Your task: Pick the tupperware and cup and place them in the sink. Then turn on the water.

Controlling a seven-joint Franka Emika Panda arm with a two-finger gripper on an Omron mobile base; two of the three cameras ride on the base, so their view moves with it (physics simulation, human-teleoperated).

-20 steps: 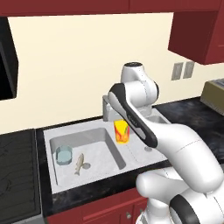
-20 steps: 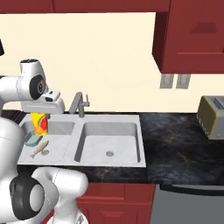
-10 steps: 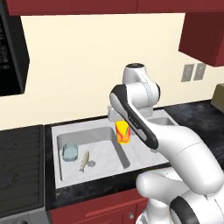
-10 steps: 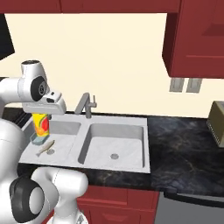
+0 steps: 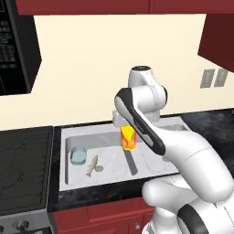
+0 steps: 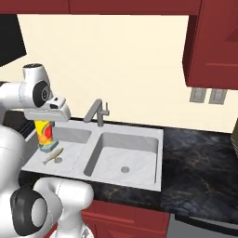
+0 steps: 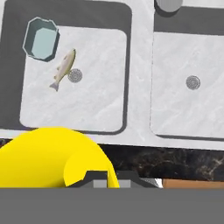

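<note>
You get bright, even rendered light with no glare; soft shadows sit inside the sink (image 6: 93, 153) walls, edges slightly soft.

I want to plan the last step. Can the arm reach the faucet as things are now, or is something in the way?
Probably not yet. The path to the faucet looks free, with nothing standing between, but the tool is shut on the cup, held above the sink. It would likely have to put the cup down first.

We've got the tupperware (image 5: 78, 155) sitting in the left basin of the sink (image 5: 151, 167), fish (image 5: 93, 165) just beside it near the drain. The cup (image 5: 128, 138) hangs above the left basin, faucet (image 6: 96, 111) behind, stove (image 5: 23, 169) left.
</note>
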